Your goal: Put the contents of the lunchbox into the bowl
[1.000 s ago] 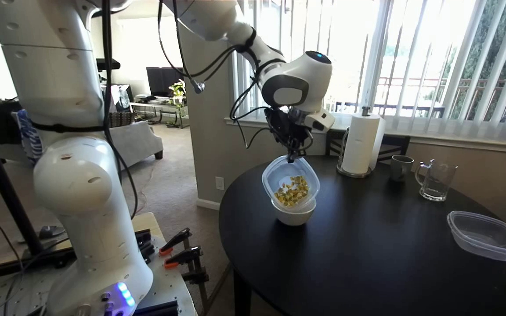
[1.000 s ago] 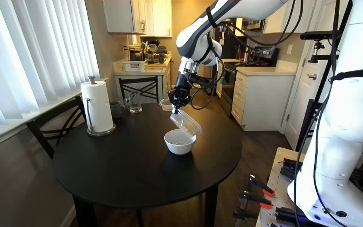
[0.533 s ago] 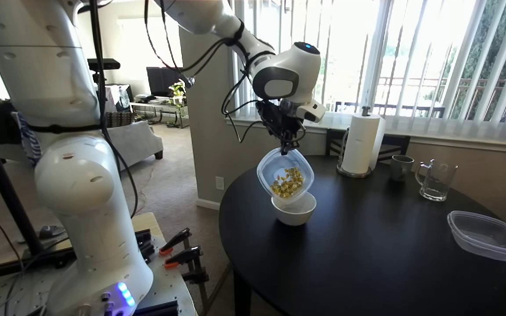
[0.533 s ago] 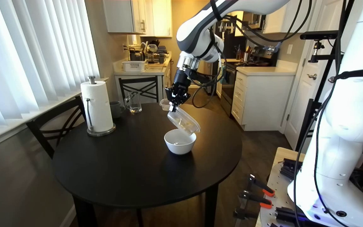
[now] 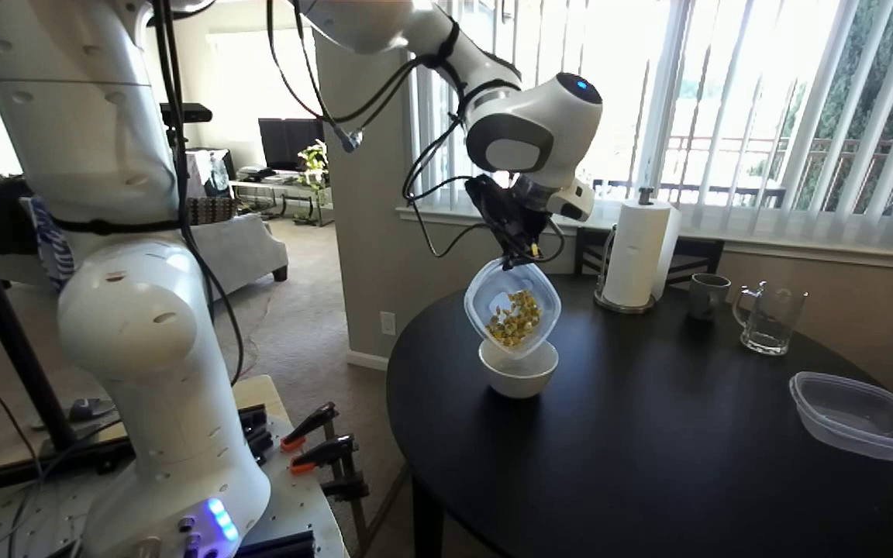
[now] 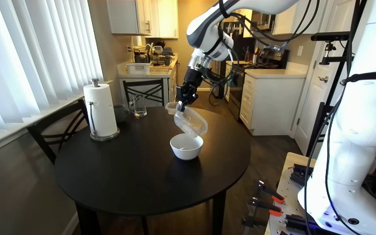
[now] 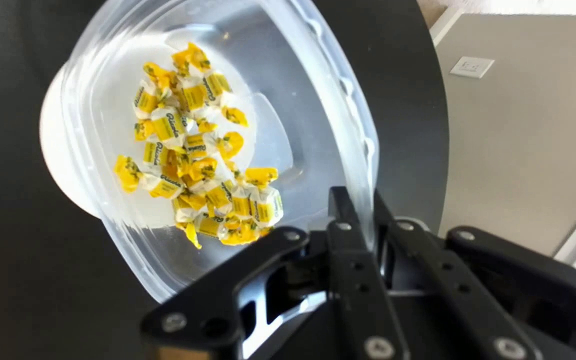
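Hanging over a round black table [image 6: 126, 176], the white jointed robot arm [image 5: 369, 23] slopes down from the top of both exterior views, bent at the wrist so that its black gripper [image 7: 360, 210] points downward at a slant. The jaws stand nearly together, with only the thin rim of the clear plastic rounded-rectangular lunchbox [image 7: 313, 115] pinched between them. That container tilts markedly, its low edge over the small round white bowl [image 6: 185, 153]; whether the two touch, I cannot tell. Heaped inside the lunchbox are yellow-and-white wrapped sweets [image 7: 198, 145], twisted at the ends, several reading "Ricola" in dark letters, spread across its middle and lower part. In the wrist view, a white edge of the bowl shows past the box wall. The bowl stands upright on the table.
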Tool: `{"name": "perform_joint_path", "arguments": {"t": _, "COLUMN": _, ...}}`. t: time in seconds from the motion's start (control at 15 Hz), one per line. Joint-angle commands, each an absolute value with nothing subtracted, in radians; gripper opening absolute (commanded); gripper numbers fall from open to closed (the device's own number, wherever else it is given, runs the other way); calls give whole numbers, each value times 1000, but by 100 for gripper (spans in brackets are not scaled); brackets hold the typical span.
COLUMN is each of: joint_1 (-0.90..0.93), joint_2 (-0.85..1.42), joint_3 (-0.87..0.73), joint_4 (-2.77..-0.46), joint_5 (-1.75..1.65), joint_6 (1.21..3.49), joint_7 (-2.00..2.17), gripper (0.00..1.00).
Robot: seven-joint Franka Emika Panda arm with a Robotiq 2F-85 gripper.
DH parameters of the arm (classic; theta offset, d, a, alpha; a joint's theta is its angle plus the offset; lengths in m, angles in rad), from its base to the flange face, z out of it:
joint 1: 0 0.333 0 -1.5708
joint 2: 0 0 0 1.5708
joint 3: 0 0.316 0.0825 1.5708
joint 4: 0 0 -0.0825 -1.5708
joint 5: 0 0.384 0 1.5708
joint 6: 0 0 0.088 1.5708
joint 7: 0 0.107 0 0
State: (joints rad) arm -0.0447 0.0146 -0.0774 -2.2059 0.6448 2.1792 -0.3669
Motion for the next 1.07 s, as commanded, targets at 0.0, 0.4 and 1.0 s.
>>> {"name": "perform_joint_path", "arguments": {"t": 0.0, "joint_1": -94, "joint_2": 86, "joint_3": -101, "joint_4": -2093, "joint_5": 718, "joint_6": 1985, "joint_7": -539, "gripper": 6}}
{"name": "perform_joint_path", "arguments": {"t": 0.4, "joint_1": -147, "joint_2": 191, "joint_3": -99, "joint_4": -1939, "joint_5": 690, "joint_6": 1719, "joint_7": -638, "gripper": 6}}
{"name": "perform_joint_path", "arguments": {"t": 1.0, "joint_1": -173, "joint_2": 310, "joint_3": -81, "joint_4": -1762, "joint_5": 675, "joint_6": 1461, "joint_7": -677, "gripper": 6}}
